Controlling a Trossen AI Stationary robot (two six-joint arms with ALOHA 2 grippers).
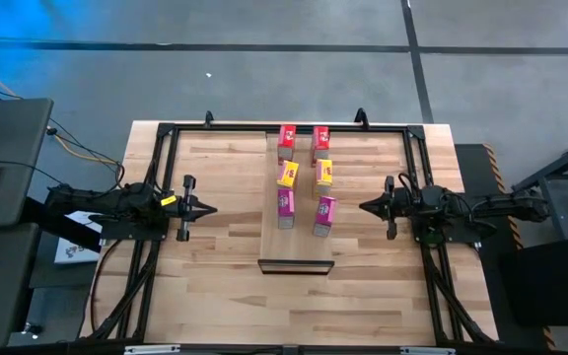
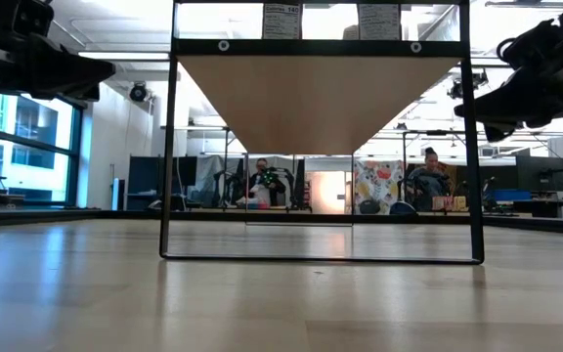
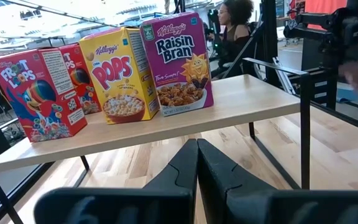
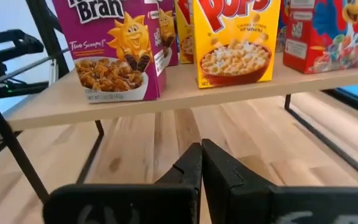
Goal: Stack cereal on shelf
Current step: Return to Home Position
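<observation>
- Fingers of left gripper are pressed flat together: no gap, nothing held, touching nothing.
- It hangs over the striped butcher-block tabletop on the left side of the shelf, tips aimed at it, well apart from it.
- Same on right gripper, opposite side: fingers closed tight on each other, empty, tips aimed at the shelf, well apart.
- The long, narrow light-wood plank shelf stands on thin dark metal legs, mid-table between the two arms.
- Its long axis runs top to bottom in the high view, crosswise to both arms. The dark bar is at the bottom end.
- Six small upright cardboard cereal boxes stand on the plank in two columns of three along its length.
- Order per column: red Froot Loops boxes at the end away from the bar, yellow Pops boxes in the middle, magenta Raisin Bran boxes nearest the bar.
- Printed fronts face outward: left column toward left gripper, right column toward right gripper. The columns stand back to back with a gap between them.
- Left column is roughly in line.
- The right-column magenta box sits slightly twisted and a bit nearer the bar than its partner.
- A bare stretch of plank lies between the magenta pair and the bar.
</observation>
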